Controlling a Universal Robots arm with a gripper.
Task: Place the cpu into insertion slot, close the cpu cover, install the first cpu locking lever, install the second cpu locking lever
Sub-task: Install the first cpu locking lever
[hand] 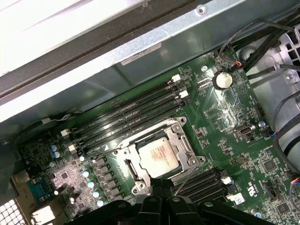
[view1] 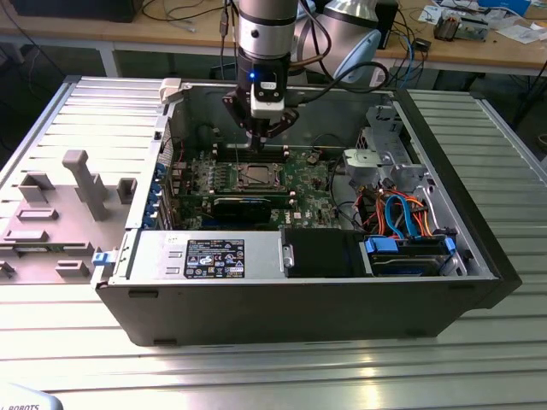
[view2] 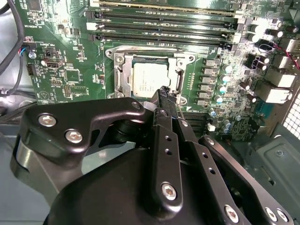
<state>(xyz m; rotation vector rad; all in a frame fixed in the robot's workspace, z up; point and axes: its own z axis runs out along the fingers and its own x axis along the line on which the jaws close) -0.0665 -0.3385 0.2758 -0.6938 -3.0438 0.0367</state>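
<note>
The cpu [view2: 150, 78] [hand: 159, 157] lies flat in the insertion slot in the middle of the green motherboard [view1: 295, 184]; its silver-grey top shows in both wrist views and in the exterior view [view1: 256, 176]. Around it the silvery cpu cover [hand: 125, 153] [view2: 123, 70] lies down flat, the chip showing through its square window. A thin wire lever [hand: 190, 172] slants up from the socket's edge toward my fingers. My gripper [view2: 164, 91] [hand: 161, 183] [view1: 259, 142] hovers just above one edge of the socket. Its black fingers are pressed together, with nothing visible between them.
Long black memory slots [hand: 131, 115] run beside the socket. A black card [view1: 248, 205] and the power supply [view1: 205, 256] lie nearer the case front. Drive cage [view1: 380, 158] and coloured cables [view1: 402, 213] fill the exterior view's right. A grey fixture [view1: 51, 222] stands outside the case.
</note>
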